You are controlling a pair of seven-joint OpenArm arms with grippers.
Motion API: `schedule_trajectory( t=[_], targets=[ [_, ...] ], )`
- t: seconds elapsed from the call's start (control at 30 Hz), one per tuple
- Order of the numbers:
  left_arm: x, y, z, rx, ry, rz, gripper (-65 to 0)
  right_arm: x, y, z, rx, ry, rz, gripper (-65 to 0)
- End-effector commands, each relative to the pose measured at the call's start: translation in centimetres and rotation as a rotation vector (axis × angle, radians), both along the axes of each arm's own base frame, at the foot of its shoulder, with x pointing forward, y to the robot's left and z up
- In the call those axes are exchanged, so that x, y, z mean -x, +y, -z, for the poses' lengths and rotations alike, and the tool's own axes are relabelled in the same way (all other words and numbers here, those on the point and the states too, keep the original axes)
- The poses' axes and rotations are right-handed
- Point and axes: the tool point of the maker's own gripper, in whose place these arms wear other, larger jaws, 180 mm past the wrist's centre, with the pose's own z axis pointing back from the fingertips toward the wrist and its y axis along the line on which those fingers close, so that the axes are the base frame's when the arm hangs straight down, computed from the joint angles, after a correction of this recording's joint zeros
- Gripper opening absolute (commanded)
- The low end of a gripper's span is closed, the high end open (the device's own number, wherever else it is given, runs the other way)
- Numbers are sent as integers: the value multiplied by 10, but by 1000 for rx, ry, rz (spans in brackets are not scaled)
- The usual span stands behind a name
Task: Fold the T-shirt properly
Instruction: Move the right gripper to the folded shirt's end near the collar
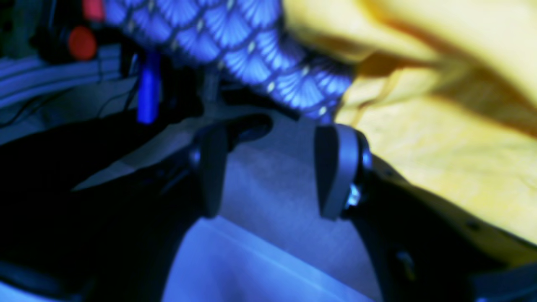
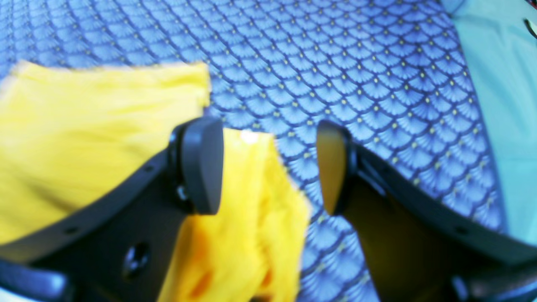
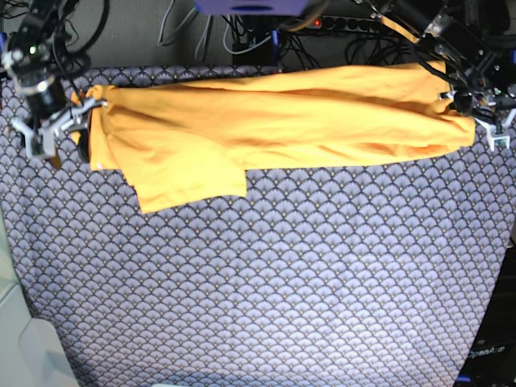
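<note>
Though bunched, T-shirt [image 3: 274, 121] lies left-right.

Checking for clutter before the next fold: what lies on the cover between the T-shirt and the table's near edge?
Nothing: in the base view, only bare table cover lies below the T-shirt.

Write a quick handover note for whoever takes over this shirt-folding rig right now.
Left gripper: open, nothing between the jaws, at the shirt's end off the table edge.
Right gripper: open, at the shirt's other end, cloth beside one finger, not gripped.
T-shirt: folded lengthwise into a long band across the far side of the table cover, one sleeve sticking out toward the front.
Left: tuck the sleeve, fold the band crosswise.
</note>
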Motion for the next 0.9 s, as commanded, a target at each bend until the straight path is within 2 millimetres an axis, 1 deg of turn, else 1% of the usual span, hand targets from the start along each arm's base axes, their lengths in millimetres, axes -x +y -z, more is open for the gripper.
schedule_trajectory(
  t=[0.0,0.07,0.17,0.27,0.4,0.5,0.6,0.7,0.73,0.8,0.87],
  targets=[
    [-2,3,-5,-19,-11,4,-321,-15,-5,-17,40,-41,-13,-291],
    [1,3,-4,-19,-5,4,-321,-34,-9,-21,104,-6,-25,-291],
    [3,0,-2,-11,3,2,-321,-57,-5,-22,185,63,-45,-291],
    [10,0,1,-11,19,4,-321,-75,10,-20,267,132,-82,-291],
    [12,1,1,-15,26,3,-321,-92,36,1,275,207,-160,-292],
    [18,2,2,-19,41,1,-321,-100,49,24,246,267,-204,-292],
    [16,3,2,-26,20,13,-321,-106,55,39,227,307,-225,-292],
    [15,2,4,-27,6,21,-321,-113,62,44,216,323,-246,-292],
    [15,2,4,-27,8,22,-321,-115,67,46,210,325,-256,-292],
    [16,2,5,-27,10,22,-321,-119,76,44,194,315,-264,-292],
    [15,2,4,-27,6,21,-321,-119,79,44,189,310,-268,-292]
  ],
)
